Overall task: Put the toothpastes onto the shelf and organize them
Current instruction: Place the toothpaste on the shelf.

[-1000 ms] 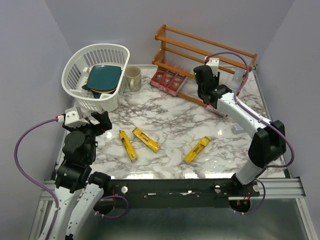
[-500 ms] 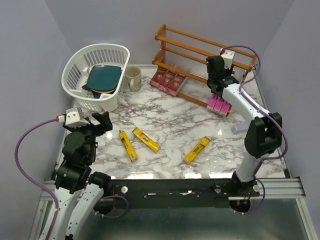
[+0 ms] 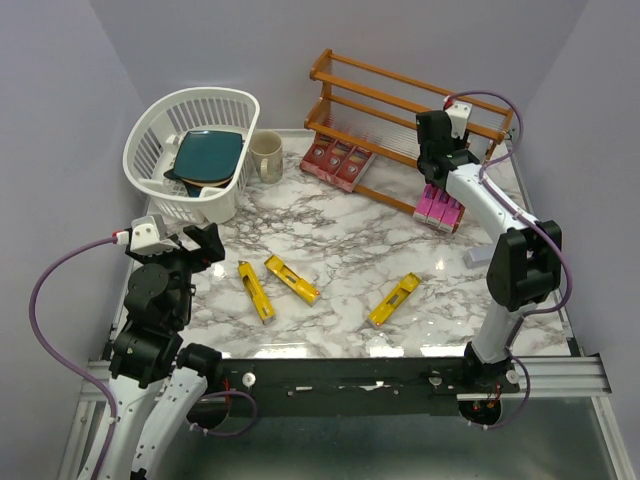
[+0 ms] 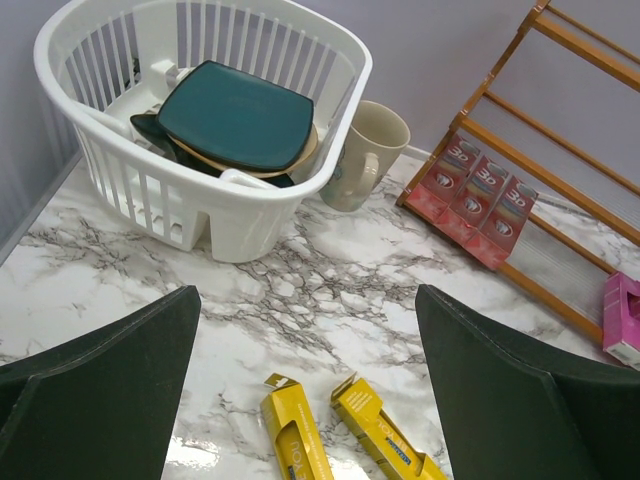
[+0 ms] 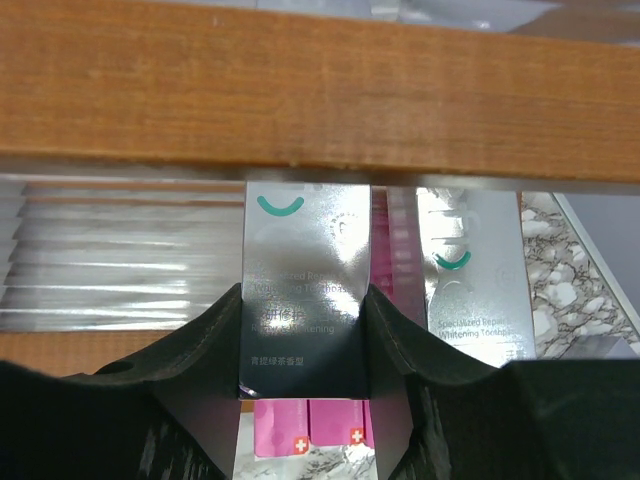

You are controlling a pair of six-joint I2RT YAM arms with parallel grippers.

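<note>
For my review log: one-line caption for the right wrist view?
Right gripper grips a silver toothpaste carton at the shelf's wooden rail, a second silver carton alongside.

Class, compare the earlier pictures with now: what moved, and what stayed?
The right pincer, shut on a silver toothpaste, swung rightward along the shelf. The open left pincer, the three yellow toothpastes and the red toothpastes stayed put.

The marble-patterned tabletop (image 3: 330,235) carries a white basket (image 3: 150,168) at the far left, a beige mug (image 3: 266,157) just beside it, and the wooden shelf (image 3: 400,85) along the back. Three yellow cartons (image 3: 291,279) lie flat near the front, two close together and the third off to the right. On the shelf's lowest tier rest three red cartons (image 3: 337,160) side by side and a cluster of pink cartons (image 3: 440,208). A small grey object (image 3: 477,257), possibly another carton, lies near the right edge.
</note>
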